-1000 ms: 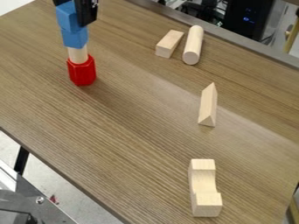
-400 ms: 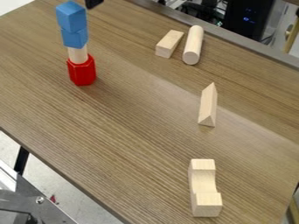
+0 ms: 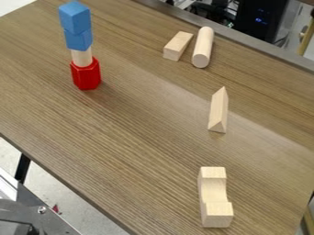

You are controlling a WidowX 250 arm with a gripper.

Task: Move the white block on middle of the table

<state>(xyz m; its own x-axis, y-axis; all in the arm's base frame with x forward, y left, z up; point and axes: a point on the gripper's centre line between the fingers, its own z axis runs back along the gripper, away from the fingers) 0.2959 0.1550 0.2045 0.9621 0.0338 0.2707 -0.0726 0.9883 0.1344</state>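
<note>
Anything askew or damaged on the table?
Top blue block looks slightly twisted relative to the lower blue block: their faces don't quite line up. Can't tell from this angle whether the stack leans. No visible damage.

Fingers away from upper blue block

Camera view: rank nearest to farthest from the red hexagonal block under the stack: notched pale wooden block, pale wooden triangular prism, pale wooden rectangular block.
From the red hexagonal block:
1. Rectangular block: right of it, higher in the picture.
2. Triangular prism: further right, lower.
3. Notched block: lower right.
</note>
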